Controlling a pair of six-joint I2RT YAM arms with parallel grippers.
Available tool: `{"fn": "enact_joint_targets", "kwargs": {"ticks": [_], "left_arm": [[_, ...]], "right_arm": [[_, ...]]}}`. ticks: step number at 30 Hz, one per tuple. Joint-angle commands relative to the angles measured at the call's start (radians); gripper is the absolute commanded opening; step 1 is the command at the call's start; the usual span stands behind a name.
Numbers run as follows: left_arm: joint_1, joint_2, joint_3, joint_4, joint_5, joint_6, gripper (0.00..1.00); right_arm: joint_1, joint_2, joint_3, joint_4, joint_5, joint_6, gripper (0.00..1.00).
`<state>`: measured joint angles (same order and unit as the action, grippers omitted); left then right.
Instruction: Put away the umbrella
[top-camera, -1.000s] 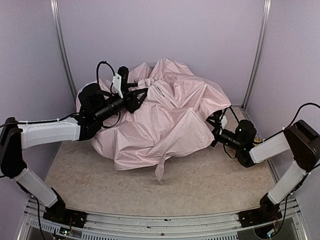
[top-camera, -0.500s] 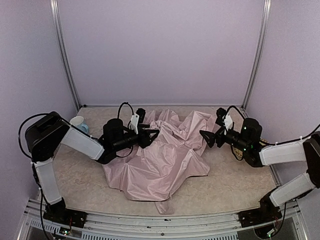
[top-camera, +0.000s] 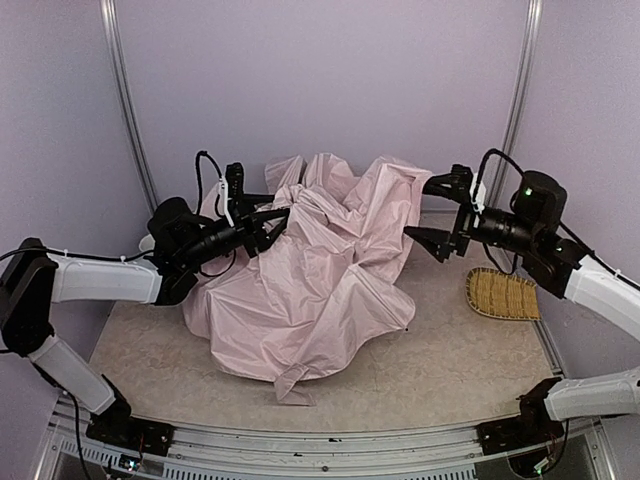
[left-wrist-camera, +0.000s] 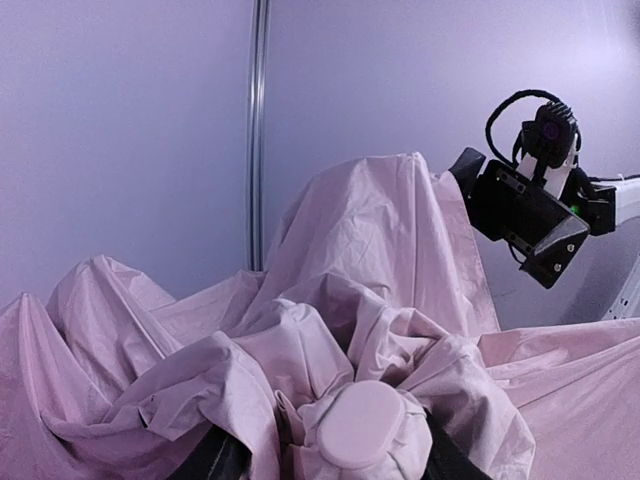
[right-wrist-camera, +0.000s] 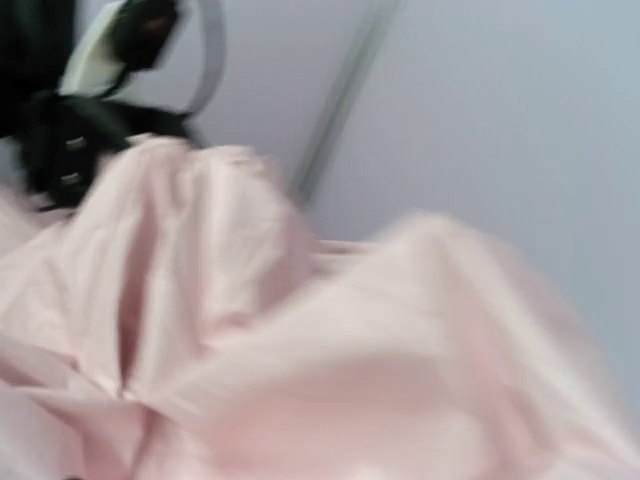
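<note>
**Umbrella Fabric Gripped by Left Tool; Right Tool Held Open Beside It**

On the left, the left arm (top-camera: 100, 278) is stretched high above the surface (top-camera: 450, 375) towards the middle. The left tool (top-camera: 268, 214) is closed on a bunch of the pink fabric at the upper left of the umbrella (top-camera: 310, 290). In the left wrist view, gathered folds and a rounded pink knob (left-wrist-camera: 360, 438) are seen pinched between the tool's dark fingers (left-wrist-camera: 440, 468) at the bottom edge of the picture.

In the middle, the umbrella is spread as a crumpled heap. Its lower skirt is draped on the surface, and its upper part is lifted into peaks near the back wall. Only the pale pink outer side is shown; the shaft cannot be made out.

To the right, the right tool (top-camera: 437, 212) is held above the surface with its jaws spread wide and nothing between them. Its upper finger is placed just beside the right edge of the raised fabric; whether contact is made cannot be told. The right wrist view is filled with blurred pink fabric.

At the far right, a woven straw mat (top-camera: 503, 293) is laid on the surface below the right arm (top-camera: 600, 285), apart from the umbrella.
</note>
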<state>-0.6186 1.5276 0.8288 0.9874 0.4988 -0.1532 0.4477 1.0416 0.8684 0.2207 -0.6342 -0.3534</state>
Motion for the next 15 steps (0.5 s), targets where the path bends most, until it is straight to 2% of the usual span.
{"fn": "enact_joint_targets", "kwargs": {"ticks": [1, 8, 11, 15], "left_arm": [[-0.057, -0.004, 0.01, 0.115, 0.094, -0.018, 0.0], [-0.156, 0.07, 0.039, 0.302, 0.159, -0.108, 0.0], [-0.172, 0.126, 0.065, 0.338, 0.169, -0.155, 0.0], [-0.198, 0.199, 0.072, 0.444, 0.169, -0.21, 0.0]], "right_arm": [[0.115, 0.091, 0.011, -0.174, 0.003, -0.111, 1.0], [0.286, 0.363, 0.129, -0.089, -0.083, -0.12, 1.0], [0.328, 0.407, 0.131, 0.092, -0.112, -0.075, 1.0], [0.341, 0.442, 0.091, 0.372, -0.138, 0.064, 1.0]]}}
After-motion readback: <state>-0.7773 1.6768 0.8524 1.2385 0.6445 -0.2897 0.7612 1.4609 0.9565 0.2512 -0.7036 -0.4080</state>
